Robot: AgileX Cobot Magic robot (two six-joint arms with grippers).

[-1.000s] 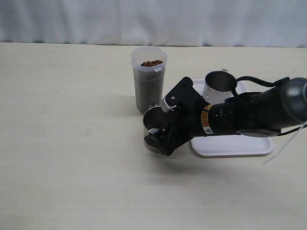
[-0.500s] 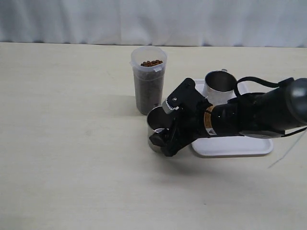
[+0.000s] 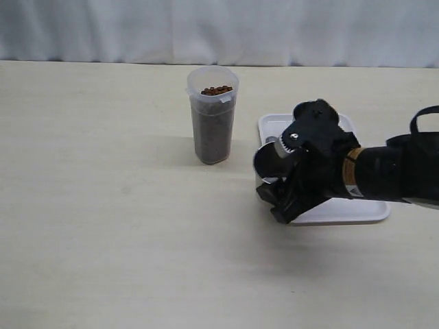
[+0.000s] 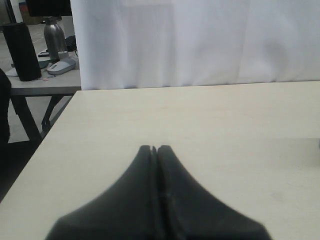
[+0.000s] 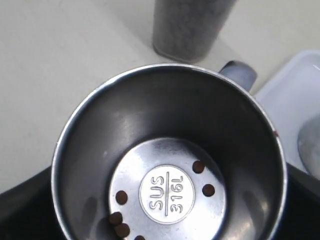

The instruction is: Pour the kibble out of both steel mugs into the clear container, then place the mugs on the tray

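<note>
My right gripper (image 3: 274,201) is shut on a steel mug (image 3: 269,160) and holds it just above the left edge of the white tray (image 3: 343,212). In the right wrist view this mug (image 5: 170,125) is nearly empty, with several kibble pellets (image 5: 120,197) on its bottom and its handle (image 5: 239,74) toward the clear container (image 5: 190,25). The clear container (image 3: 213,123) stands upright left of the tray, filled with kibble (image 3: 217,90) almost to the rim. The second steel mug is hidden behind my right arm in the exterior view. My left gripper (image 4: 156,149) is shut on nothing over bare table.
The tray's rim (image 5: 295,85) lies just past the held mug in the right wrist view. A white curtain (image 3: 219,31) closes off the table's far edge. The left wrist view shows the table's side edge (image 4: 45,145) and a neighbouring desk (image 4: 40,80).
My right gripper has carried the mug to the right, from beside the clear container to the tray's left edge. The arm now covers the second mug on the tray.
</note>
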